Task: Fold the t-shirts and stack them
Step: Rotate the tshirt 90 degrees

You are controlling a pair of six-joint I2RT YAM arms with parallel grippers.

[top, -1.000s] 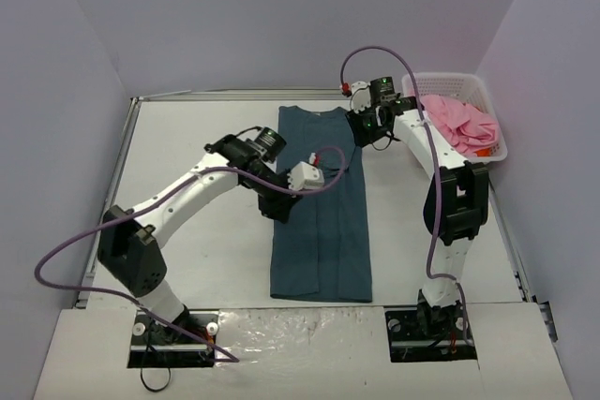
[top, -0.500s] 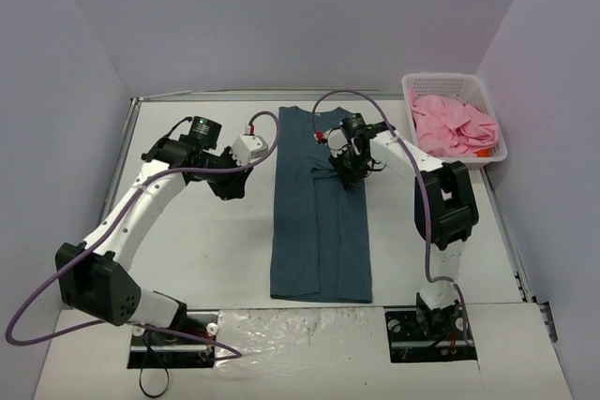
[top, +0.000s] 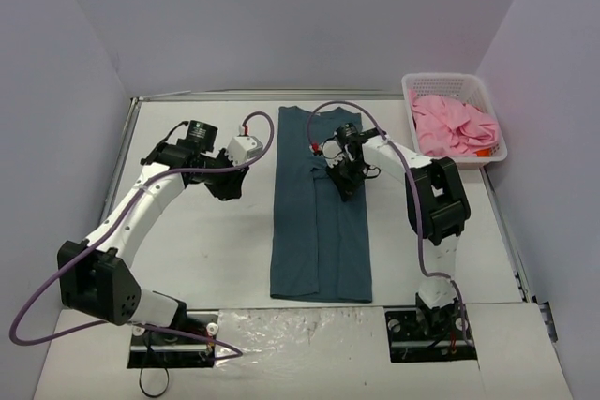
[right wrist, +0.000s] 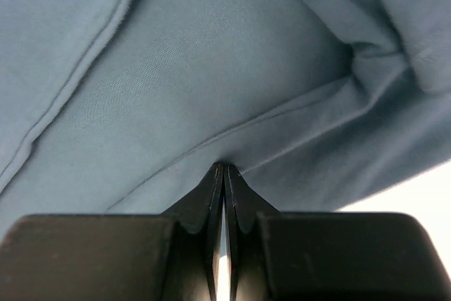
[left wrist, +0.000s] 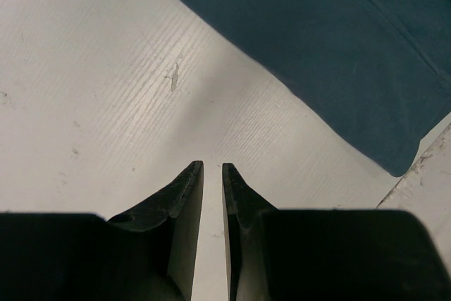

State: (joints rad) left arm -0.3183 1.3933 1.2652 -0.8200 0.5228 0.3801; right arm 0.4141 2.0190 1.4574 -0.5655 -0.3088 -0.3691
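Note:
The dark teal-blue t-shirt (top: 319,241) lies flat in a long strip down the middle of the table, its sides folded in. My right gripper (top: 344,183) is down on its upper right part, and in the right wrist view (right wrist: 224,167) the jaws are pinched together on a crease of the teal cloth (right wrist: 176,68). My left gripper (top: 253,143) hangs over bare table just left of the shirt's middle. In the left wrist view (left wrist: 213,167) its jaws are nearly closed and empty, with the shirt's edge (left wrist: 338,47) ahead. The pink t-shirt (top: 455,124) lies crumpled in the basket.
The white lattice basket (top: 441,79) stands at the back right corner. Raised walls border the white table (top: 206,241) on the left, back and right. Purple cables loop off both arms.
My left arm swung from over the shirt's middle to the bare table on its left. My right gripper came from beside the basket down onto the shirt and shut on it.

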